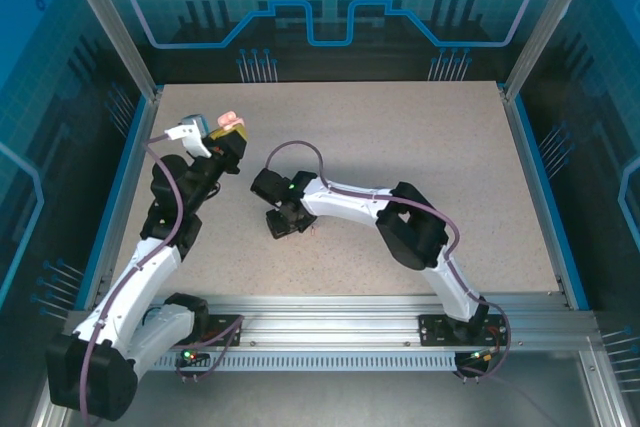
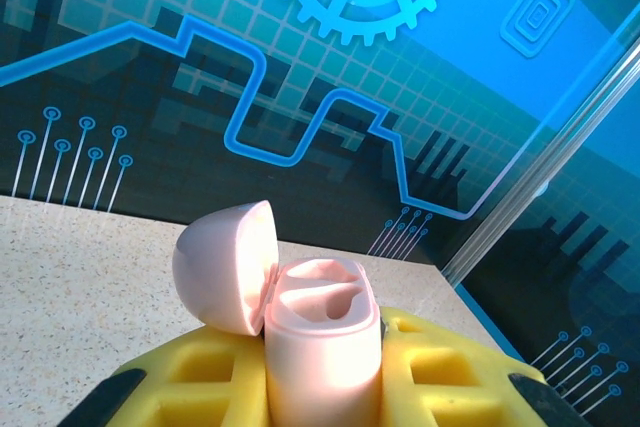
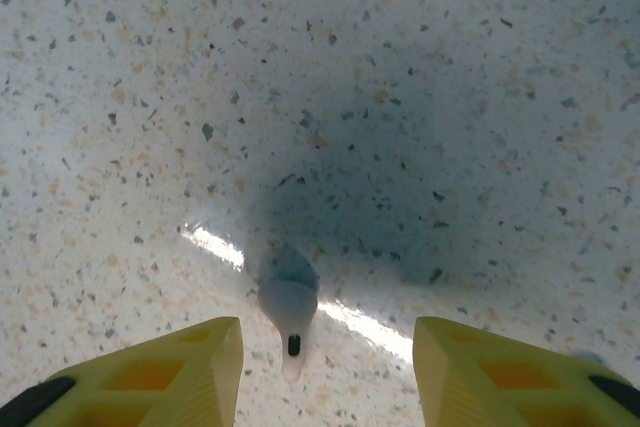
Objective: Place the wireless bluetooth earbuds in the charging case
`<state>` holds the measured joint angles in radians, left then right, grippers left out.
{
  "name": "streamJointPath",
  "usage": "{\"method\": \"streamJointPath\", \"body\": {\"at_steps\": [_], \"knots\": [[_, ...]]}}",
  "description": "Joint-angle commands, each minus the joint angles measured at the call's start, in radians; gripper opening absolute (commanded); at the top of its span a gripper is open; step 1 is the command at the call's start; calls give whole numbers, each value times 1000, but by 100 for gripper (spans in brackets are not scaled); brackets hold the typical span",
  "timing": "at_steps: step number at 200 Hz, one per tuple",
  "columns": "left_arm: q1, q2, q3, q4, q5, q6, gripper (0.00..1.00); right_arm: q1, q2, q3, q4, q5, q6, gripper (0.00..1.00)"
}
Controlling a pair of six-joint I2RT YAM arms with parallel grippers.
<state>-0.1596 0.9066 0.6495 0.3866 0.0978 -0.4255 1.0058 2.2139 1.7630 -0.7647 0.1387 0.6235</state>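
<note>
Right wrist: earbud [image 3: 288, 312] lies between spread fingers [image 3: 200, 367] of right gripper [image 3: 325, 352] (left gripper [image 2: 320, 382] pinches case [image 2: 318, 312]).

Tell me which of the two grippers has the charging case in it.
The left gripper: its yellow fingers are shut on the open pink charging case. The right gripper hangs open over a pale earbud on the table.

The table top [image 3: 450, 97] reads as a speckled, stone-look surface, smooth, with a faint sheen carrying a light streak. The charging case [image 2: 320, 347] is pale pink plastic, smooth and satin. The earbud [image 3: 288, 307] looks like pale, smooth plastic. The right gripper's fingers [image 3: 190, 367] are matt yellow plastic. The front rail [image 1: 330, 332] is bare ribbed metal.
</note>
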Motion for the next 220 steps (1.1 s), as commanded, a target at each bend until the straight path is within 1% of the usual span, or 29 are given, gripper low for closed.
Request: {"method": "streamJointPath", "body": {"at_steps": [1, 64, 134, 139, 220], "knots": [[18, -21, -12, 6, -26, -24, 0, 23, 44, 56, -62, 24, 22, 48], [43, -34, -17, 7, -15, -37, 0, 45, 103, 121, -104, 35, 31, 44], [45, -42, -28, 13, -8, -42, 0, 49, 107, 133, -121, 59, 56, 39], [45, -44, -30, 12, -7, -43, 0, 50, 133, 136, -122, 62, 60, 39], [45, -51, -36, 13, -10, -41, 0, 47, 186, 203, -155, 63, 123, 35]]}}
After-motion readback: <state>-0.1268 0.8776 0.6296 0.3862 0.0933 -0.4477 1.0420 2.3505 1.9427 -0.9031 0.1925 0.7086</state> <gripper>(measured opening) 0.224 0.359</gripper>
